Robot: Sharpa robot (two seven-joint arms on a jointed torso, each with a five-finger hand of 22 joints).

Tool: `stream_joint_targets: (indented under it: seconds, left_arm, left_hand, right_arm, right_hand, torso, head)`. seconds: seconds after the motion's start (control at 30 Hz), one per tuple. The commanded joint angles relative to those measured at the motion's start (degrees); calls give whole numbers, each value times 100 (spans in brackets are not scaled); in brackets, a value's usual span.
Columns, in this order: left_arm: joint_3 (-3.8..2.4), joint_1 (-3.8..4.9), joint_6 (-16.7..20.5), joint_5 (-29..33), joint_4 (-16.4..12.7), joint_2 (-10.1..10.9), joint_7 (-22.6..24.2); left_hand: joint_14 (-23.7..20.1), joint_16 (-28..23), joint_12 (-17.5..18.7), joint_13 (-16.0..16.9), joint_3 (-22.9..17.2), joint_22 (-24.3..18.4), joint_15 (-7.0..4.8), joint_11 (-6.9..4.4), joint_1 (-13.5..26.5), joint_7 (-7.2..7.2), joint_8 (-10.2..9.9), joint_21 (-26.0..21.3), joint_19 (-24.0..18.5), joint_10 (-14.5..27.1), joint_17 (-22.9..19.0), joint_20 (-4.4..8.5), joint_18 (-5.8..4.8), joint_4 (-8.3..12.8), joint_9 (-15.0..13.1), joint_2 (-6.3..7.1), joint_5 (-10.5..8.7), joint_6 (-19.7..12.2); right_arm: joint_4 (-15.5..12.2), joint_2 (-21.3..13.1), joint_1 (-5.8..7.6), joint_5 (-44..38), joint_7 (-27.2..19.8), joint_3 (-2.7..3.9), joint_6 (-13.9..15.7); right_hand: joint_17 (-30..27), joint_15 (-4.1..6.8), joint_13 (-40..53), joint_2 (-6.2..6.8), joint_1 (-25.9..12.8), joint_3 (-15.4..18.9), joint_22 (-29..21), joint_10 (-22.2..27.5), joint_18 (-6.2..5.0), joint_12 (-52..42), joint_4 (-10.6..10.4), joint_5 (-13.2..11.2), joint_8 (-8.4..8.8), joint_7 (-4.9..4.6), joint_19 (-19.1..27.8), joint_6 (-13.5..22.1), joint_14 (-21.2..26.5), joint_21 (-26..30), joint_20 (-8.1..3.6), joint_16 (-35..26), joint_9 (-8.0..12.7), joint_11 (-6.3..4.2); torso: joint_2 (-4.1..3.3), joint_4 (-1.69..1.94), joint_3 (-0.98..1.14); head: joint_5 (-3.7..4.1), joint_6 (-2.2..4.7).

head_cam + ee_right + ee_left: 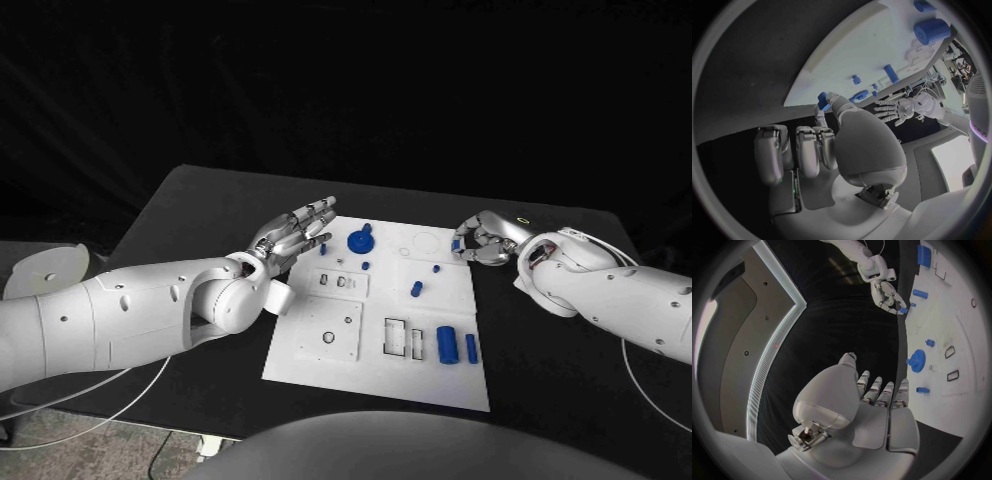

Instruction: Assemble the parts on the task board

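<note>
The white task board (372, 372) lies in the middle of the black table. On it are a blue gear (361, 241), a short blue peg (417, 289), a thick blue cylinder (447, 344) and a thin blue bar (472, 348). My left hand (296, 231) hovers over the board's far left edge, fingers spread and holding nothing; it also appears in its wrist view (873, 400). My right hand (485, 241) is at the board's far right corner and pinches a small blue part (823, 100) between thumb and finger. The other three fingers are curled.
Dark rectangular slots (394, 337) and a round hole (327, 338) are in the board's near half. A white round object (51, 268) sits off the table's left edge. White cables (635, 375) hang by the right arm. Bare table (562, 400) surrounds the board.
</note>
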State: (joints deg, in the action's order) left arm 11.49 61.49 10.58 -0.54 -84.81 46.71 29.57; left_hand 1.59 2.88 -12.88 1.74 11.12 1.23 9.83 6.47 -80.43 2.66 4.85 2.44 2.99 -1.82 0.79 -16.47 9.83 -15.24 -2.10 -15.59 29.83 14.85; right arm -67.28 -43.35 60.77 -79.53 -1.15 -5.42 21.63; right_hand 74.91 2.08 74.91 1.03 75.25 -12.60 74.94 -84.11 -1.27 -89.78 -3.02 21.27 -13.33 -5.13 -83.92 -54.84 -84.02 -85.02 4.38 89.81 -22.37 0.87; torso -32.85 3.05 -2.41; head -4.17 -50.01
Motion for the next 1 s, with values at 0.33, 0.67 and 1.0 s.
stream_joint_targets:
  seconds: [0.33,0.67,1.0]
  left_arm:
    - [-4,-4,-86,1,-6,-3,31]
    - [-4,-5,-88,1,11,-54,33]
    - [-4,-4,-69,1,-2,-65,37]
  left_hand:
    - [7,26,-23,7,-29,9,31,12,-64,42,20,30,29,7,9,-22,30,14,-8,11,37,-9]
    - [8,28,-26,8,-29,10,31,13,-65,41,21,31,30,6,10,-22,29,15,-9,12,39,-6]
    - [9,30,-31,9,-30,10,31,15,-66,41,22,32,32,5,10,-22,29,16,-9,14,40,-3]
  right_arm:
    - [-1411,-51,197,78,126,4,10]
    - [-1526,539,172,-35,339,4,-375]
    - [-1154,1037,25,-192,580,4,-425]
  right_hand:
    - [1509,20,1509,16,1,-46,1274,-589,-32,-22,25,198,-41,-20,-194,17,-598,10,-25,19,-130,-4]
    - [1509,16,1509,32,9,-51,1267,-589,-38,-22,43,172,-37,-28,-182,36,-598,28,-23,19,-136,3]
    - [1509,10,1509,45,24,-59,1250,-589,-50,-22,67,134,-37,-33,-151,45,-598,68,-19,19,-144,13]
  torso:
    - [-9,-22,-4]
    - [4,0,2]
    - [-1,2,-2]
  head:
    - [-15,1]
    - [21,1]
    - [19,1]
